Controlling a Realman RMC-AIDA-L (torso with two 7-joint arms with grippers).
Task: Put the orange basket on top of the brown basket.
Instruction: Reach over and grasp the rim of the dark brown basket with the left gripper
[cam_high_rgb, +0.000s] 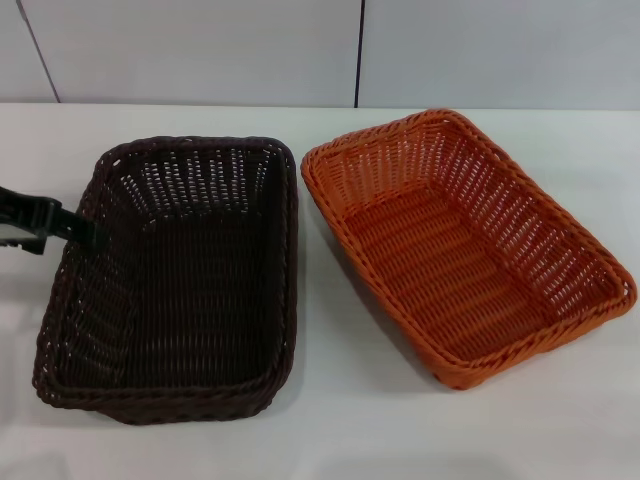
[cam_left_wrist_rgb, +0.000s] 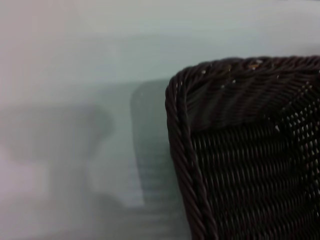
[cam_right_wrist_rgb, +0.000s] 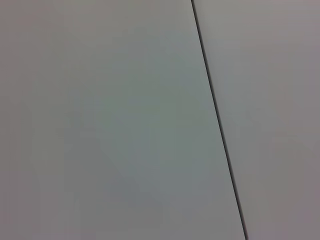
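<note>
The brown basket (cam_high_rgb: 175, 290) lies on the white table at the left of the head view. The orange basket (cam_high_rgb: 465, 240) lies beside it on the right, turned at a slight angle, a narrow gap between the two. Both are empty. My left gripper (cam_high_rgb: 75, 230) reaches in from the left edge and meets the brown basket's left rim about halfway along. The left wrist view shows one corner of the brown basket (cam_left_wrist_rgb: 240, 150) close up. My right gripper is out of view.
The white table (cam_high_rgb: 330, 420) runs to a pale panelled wall (cam_high_rgb: 200, 50) at the back. The right wrist view shows only a plain pale surface with a dark seam (cam_right_wrist_rgb: 217, 120).
</note>
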